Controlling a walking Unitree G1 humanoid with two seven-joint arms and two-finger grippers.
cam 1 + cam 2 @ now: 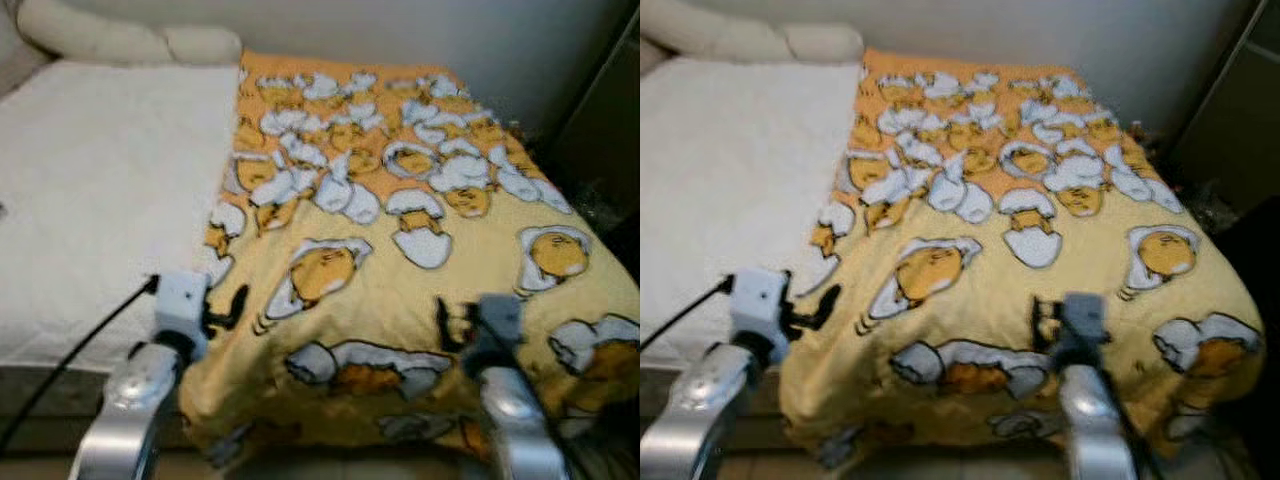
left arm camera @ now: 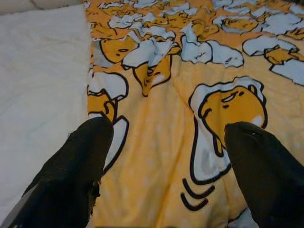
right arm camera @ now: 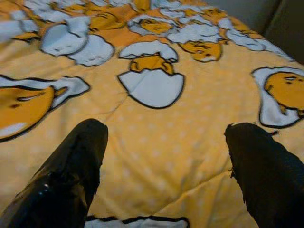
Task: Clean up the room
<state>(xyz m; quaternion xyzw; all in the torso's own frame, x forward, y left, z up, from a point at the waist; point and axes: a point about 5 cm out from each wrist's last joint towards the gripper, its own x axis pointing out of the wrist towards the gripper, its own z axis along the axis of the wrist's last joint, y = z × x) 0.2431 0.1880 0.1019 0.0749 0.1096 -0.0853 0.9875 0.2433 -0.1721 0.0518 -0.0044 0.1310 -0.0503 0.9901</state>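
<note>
A yellow cartoon-egg blanket (image 1: 400, 270) covers the right half of the bed, running from the pillows (image 1: 120, 38) at the head edge down over the foot edge, where it droops in a rumpled fold; the left half shows a bare white fleece sheet (image 1: 90, 190); the blanket's long inner edge lies ragged along the bed's middle line, bunched near the head. The left gripper (image 2: 164, 142) hovers above that inner edge close to the foot corner, fingers spread wide with nothing between them; the right gripper (image 3: 164, 137) hangs over the blanket nearer the foot edge's right side, jaws likewise wide apart and empty. The blanket looks soft, light and limp, likely to sag and slide rather than hold a shape, and a thin pinch may slip out; the best hold, in my judgement, is a gathered fold at each foot-edge corner, one per gripper, so the cloth can be drawn flat and square without dragging the sheet beneath.
</note>
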